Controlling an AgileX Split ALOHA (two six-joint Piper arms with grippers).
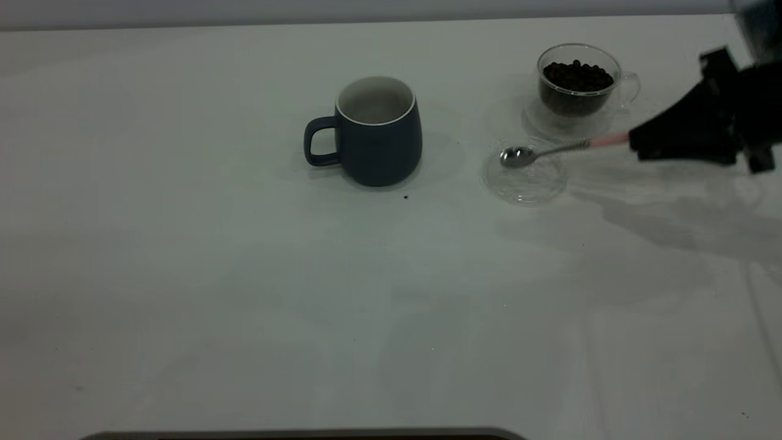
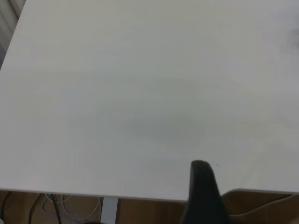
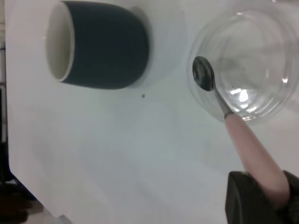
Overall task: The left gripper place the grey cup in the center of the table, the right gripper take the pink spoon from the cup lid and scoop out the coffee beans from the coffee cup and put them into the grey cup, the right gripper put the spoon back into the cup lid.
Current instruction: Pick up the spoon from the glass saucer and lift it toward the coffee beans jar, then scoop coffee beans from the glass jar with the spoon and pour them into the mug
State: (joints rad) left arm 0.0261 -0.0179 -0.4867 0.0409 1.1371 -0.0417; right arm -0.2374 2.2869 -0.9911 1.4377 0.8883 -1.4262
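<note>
The right tool point(image 1: 638, 145) was clamped on the handle end of the pink spoon point(image 1: 553, 150), whose metal bowl hung just over the clear cup lid point(image 1: 525, 180), so the step in hand looked like the taking of the spoon, either lifting off or returning. If lifting, the next move called for swinging the bowl to the glass coffee cup point(image 1: 579, 85) of coffee beans point(image 1: 577, 76) just behind the lid. The grey cup point(image 1: 379, 131) stood well apart from the lid at the middle of the counter point(image 1: 244, 293), nothing lay between them, and the left tool point(image 2: 202, 186), parked by the counter edge, was open.
</note>
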